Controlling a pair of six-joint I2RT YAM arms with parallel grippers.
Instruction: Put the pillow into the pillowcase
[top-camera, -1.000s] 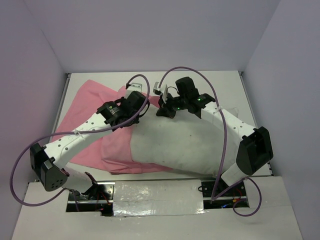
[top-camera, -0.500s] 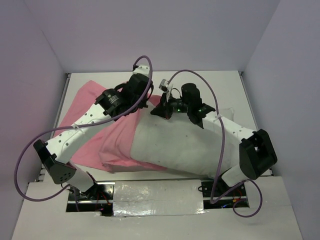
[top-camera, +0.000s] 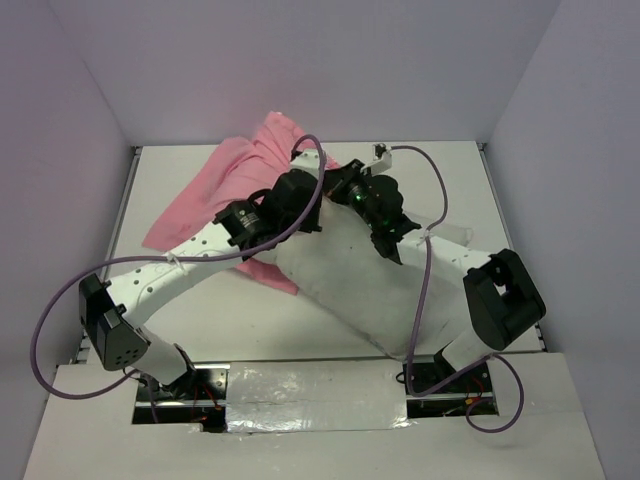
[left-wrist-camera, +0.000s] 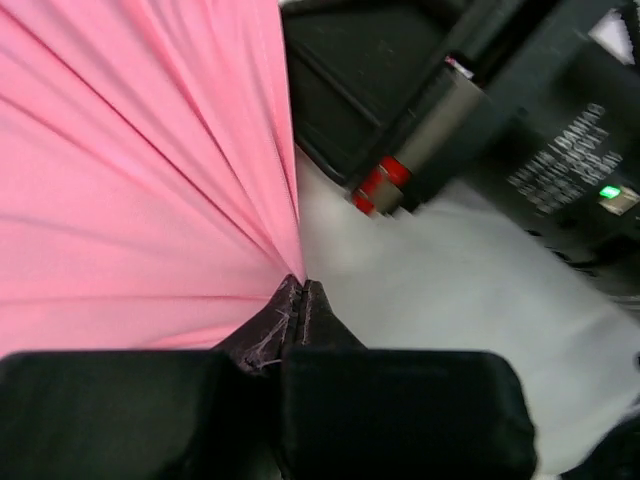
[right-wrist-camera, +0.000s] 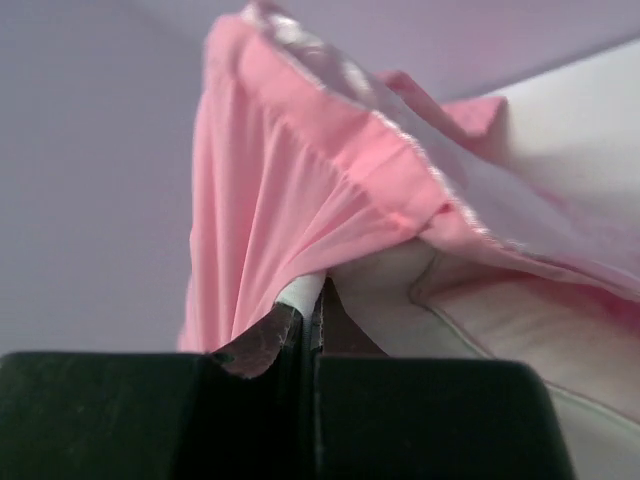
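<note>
Right gripper pinches the pillow and left gripper the pillowcase (top-camera: 235, 185), jaws closed on its gathered edge. It bunches by the bench's (top-camera: 230, 320) far edge. The pillow (top-camera: 370, 285) slants toward the near right corner. The satin looks thin and slippery, so the stitched hem is the safest hold; the pillow is likely soft, bulky and floppy.

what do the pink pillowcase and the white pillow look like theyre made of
The pillowcase: thin woven cloth, possibly satin. It gathers into fine pleats where the left hand pinches it, matte pink there, with a paler sheen at the hem in the right wrist view. The pillow: soft matte white fabric over plump stuffing, judging by its rounded bulge. The filling itself is hidden.
</note>
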